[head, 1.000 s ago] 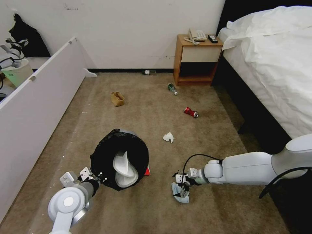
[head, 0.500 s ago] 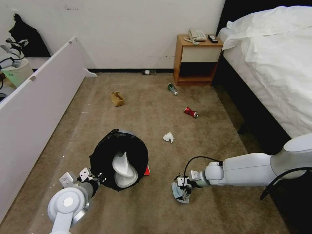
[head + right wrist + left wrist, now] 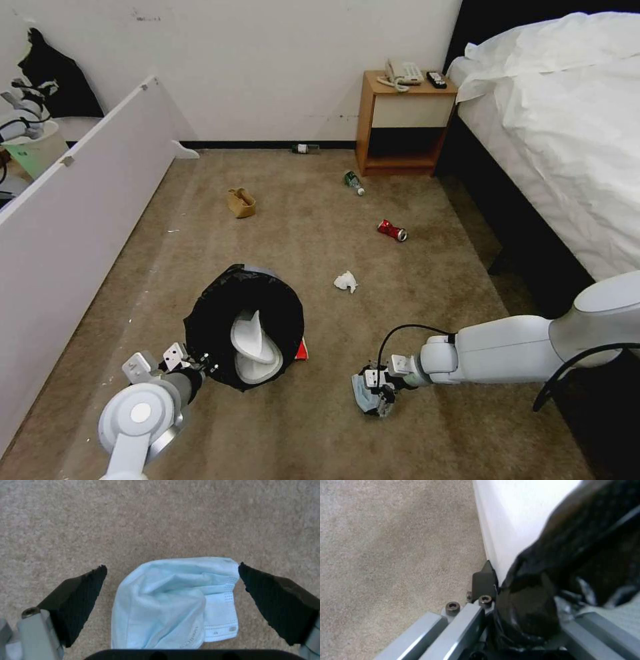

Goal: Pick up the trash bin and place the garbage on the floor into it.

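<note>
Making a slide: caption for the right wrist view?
Right tool open, its pads on either side of a crumpled blue face mask lying on beige carpet.

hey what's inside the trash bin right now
Inside the trash bin, held at its rim by the left gripper, lie white slippers. Anything beneath them is hidden.

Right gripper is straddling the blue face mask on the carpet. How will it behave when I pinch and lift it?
The face mask looks thin, creased and folded over itself, so it will likely go limp and dangle. It probably weighs very little. Lying flat on the carpet between the open right gripper fingers, it may bunch or slide rather than lift cleanly.
</note>
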